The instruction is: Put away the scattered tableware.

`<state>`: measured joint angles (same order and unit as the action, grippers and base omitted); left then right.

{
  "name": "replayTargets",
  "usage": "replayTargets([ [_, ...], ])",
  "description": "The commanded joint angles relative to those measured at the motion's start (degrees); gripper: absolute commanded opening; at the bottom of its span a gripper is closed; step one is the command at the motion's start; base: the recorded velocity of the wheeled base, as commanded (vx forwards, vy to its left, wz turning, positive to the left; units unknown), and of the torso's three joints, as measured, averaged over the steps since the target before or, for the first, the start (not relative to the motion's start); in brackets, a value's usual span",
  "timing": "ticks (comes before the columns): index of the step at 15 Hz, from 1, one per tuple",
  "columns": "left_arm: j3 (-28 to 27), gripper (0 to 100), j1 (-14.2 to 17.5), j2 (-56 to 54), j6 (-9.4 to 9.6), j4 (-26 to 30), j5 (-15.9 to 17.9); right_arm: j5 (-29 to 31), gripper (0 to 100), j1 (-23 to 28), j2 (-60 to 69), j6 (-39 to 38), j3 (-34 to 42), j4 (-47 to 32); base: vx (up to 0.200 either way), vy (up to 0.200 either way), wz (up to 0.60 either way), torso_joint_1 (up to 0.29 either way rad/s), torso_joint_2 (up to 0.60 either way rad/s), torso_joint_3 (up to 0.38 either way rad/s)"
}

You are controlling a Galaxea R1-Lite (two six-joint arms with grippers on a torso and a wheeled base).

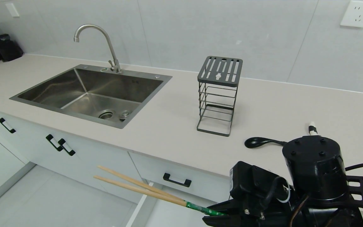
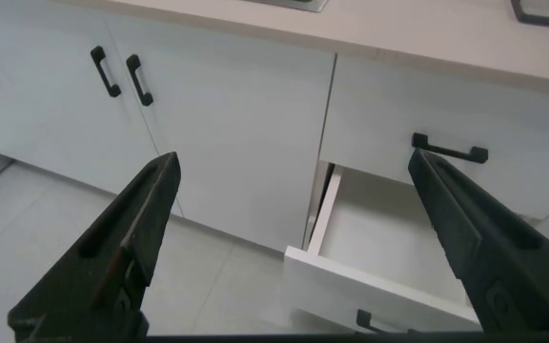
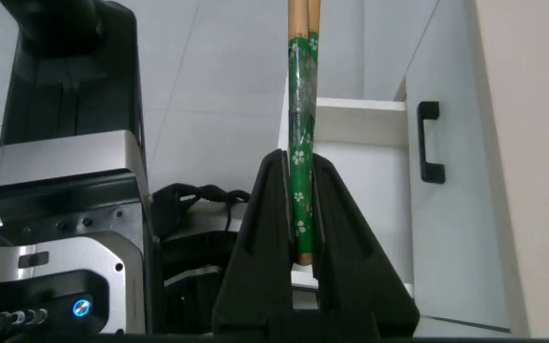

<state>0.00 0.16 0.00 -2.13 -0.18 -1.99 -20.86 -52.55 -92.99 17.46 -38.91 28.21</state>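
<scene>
Right gripper [image 3: 301,170] is clamped on the chopsticks [image 1: 143,187] at their green-wrapped ends. The bare wooden tips project clear of the jaws, out past the counter [image 1: 175,126] edge and above the floor. Assessment: gripping at the very end leaves nearly the whole length free, which suits feeding the tips down through a slot. The two sticks lie close together but splay slightly toward the tips, so they may not enter one opening cleanly. The rack [image 1: 219,94] stands upright on the counter, well apart from the chopsticks, its slotted top unobstructed; it is the likely destination. A drawer [image 2: 324,219] below the counter stands open, a possible alternative. Left gripper [image 2: 292,167] hangs with fingers spread wide, carrying nothing, facing the cabinet fronts. A black spoon [image 1: 258,142] lies flat on the counter beside the right arm, not yet collected.
</scene>
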Motion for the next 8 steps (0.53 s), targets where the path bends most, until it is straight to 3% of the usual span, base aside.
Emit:
replayTargets([
  [1, 0.0, 100, 0.0, 0.0, 0.02, 0.0, 0.0, 0.1, 0, 0.0, 0.1, 0.0, -0.1, 0.1, 0.0, 0.0, 0.0, -0.051, 0.1, 0.056],
  [8, 0.0, 100, 0.0, 0.0, 0.02, 0.0, 0.0, 1.3, 0, -1.1, 0.6, -1.3, 0.0, 0.1, 0.0, 0.0, 0.0, -0.179, 0.34, 0.172],
])
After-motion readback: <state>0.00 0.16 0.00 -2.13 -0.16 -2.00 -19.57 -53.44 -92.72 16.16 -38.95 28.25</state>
